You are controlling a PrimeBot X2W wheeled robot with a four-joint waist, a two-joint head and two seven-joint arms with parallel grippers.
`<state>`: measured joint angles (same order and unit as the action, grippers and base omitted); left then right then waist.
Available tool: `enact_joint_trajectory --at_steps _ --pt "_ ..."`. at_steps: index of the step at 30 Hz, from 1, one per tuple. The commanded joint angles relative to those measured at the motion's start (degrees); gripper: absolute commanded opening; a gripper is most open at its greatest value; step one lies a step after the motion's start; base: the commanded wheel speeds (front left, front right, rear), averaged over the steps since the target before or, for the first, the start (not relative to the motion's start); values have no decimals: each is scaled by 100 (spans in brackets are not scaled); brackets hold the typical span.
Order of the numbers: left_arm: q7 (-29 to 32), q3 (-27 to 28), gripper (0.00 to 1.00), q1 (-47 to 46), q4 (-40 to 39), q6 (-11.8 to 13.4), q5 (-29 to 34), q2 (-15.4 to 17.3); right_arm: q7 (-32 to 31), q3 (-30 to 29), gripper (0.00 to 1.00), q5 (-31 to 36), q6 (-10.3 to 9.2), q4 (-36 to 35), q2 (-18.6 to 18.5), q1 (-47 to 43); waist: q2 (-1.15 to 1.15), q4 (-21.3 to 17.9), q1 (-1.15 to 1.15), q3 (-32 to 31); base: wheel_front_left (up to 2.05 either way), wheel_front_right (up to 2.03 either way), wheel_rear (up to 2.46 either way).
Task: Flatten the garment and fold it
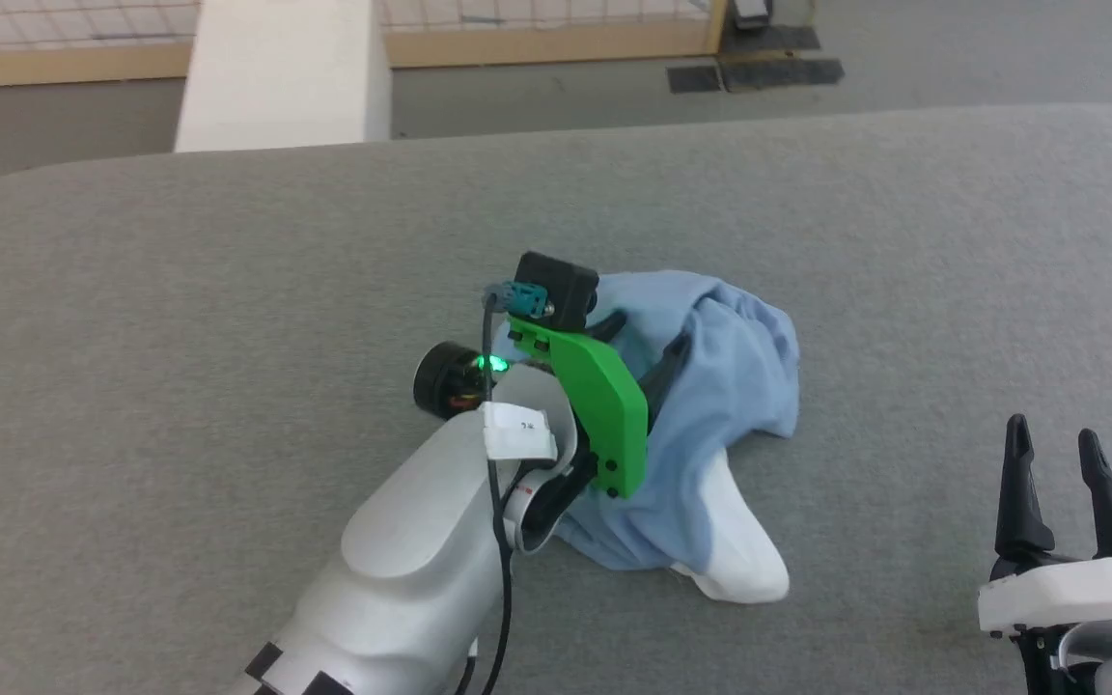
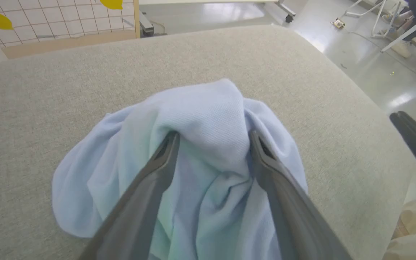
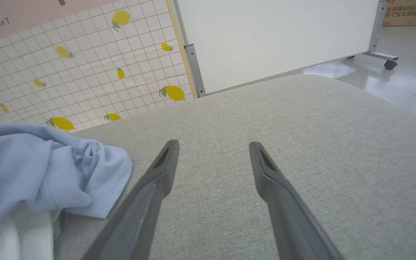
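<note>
Left hand (image 2: 213,134) spread wide, straddling a raised fold of the crumpled garment (image 2: 96,169) beneath it.

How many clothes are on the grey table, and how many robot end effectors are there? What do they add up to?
garment: 1, light blue with a white part, crumpled
end effectors: 2, the left end effector open astride a bunch of the garment, the right end effector open beside it
Total: 3

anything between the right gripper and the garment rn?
Just bare grey tabletop between the right gripper and the garment; the two are apart. It shows in the head view and the right wrist view.
</note>
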<state>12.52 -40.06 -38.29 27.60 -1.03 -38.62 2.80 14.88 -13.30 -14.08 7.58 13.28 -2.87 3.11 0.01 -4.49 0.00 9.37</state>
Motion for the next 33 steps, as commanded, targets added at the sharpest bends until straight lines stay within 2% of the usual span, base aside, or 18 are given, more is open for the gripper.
enact_joint_trajectory --at_steps 1,4,7,9,14,17,19,22,28,33 --pt "-105 30 100 -46 -137 5 -83 9 12 -13 100 45 -9 10 0 -59 -1 256 0 -241 0 0 0" --pt "-336 162 100 127 -555 111 -104 110 12 -39 100 53 -9 5 0 -127 -1 385 0 -350 0 0 0" --pt "-717 369 100 436 -1039 332 -12 385 12 -49 100 59 -9 -8 0 -182 -1 455 0 -426 0 0 0" --pt "-1075 549 100 744 -1384 499 52 587 12 -55 100 60 -9 -22 0 -215 -1 483 0 -465 0 0 0" --pt "-2275 994 100 1835 -2237 648 174 1101 12 -50 100 43 -9 -65 0 -281 -1 460 0 -540 0 0 0" --pt "-2691 1393 100 2570 -2560 790 287 1232 12 -68 100 32 -9 -92 0 -332 -1 457 0 -563 0 0 0" --pt "-2742 1789 100 3044 -2833 861 423 1156 12 -61 100 33 -9 -104 0 -356 -1 455 0 -562 0 0 0" --pt "-2748 2494 100 3751 -3296 842 912 841 12 -51 100 53 -9 -120 0 -371 -1 454 0 -559 0 0 0" --pt "-2750 3086 100 4594 -3150 379 1625 341 12 -20 100 109 -9 -99 0 -464 -1 487 0 -665 0 0 0" --pt "-2751 3382 100 4712 -3043 75 1768 90 12 22 100 117 -9 -64 0 -478 -1 553 0 -741 0 0 0"
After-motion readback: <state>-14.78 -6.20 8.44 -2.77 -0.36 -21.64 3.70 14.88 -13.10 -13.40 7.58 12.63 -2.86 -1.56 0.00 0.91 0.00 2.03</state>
